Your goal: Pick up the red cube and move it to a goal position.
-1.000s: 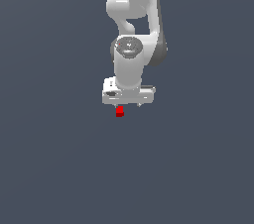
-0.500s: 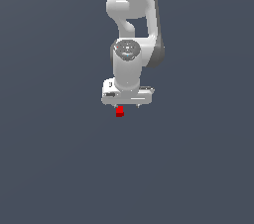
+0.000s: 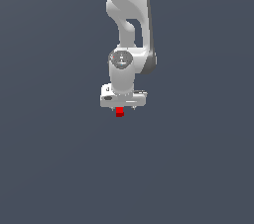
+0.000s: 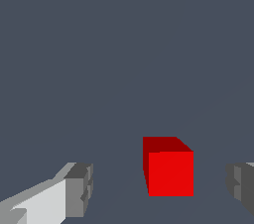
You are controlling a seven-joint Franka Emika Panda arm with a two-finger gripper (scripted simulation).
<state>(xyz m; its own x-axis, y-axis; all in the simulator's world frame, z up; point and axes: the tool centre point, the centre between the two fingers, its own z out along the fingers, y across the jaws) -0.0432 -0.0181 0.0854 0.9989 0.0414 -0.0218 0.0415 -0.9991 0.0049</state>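
Hovering with my gripper [image 3: 120, 109] pointed straight down, I am keeping the jaws spread wide and gripping nothing. In the wrist view, the red cube [image 4: 168, 167] is sitting in the gap between my two fingertips [image 4: 79, 188], with grey surface visible on both sides of it; it is lying nearer to one finger than to the other, and neither pad is touching it. In the exterior view, the cube [image 3: 119, 112] is showing just under the white hand body, partly hidden by it, so I cannot tell from there how far above the surface my fingertips are sitting. My arm [image 3: 128, 29] is reaching down from the upper edge of that view. The cube is resting square and upright on the plain dark grey floor [image 3: 59, 168].
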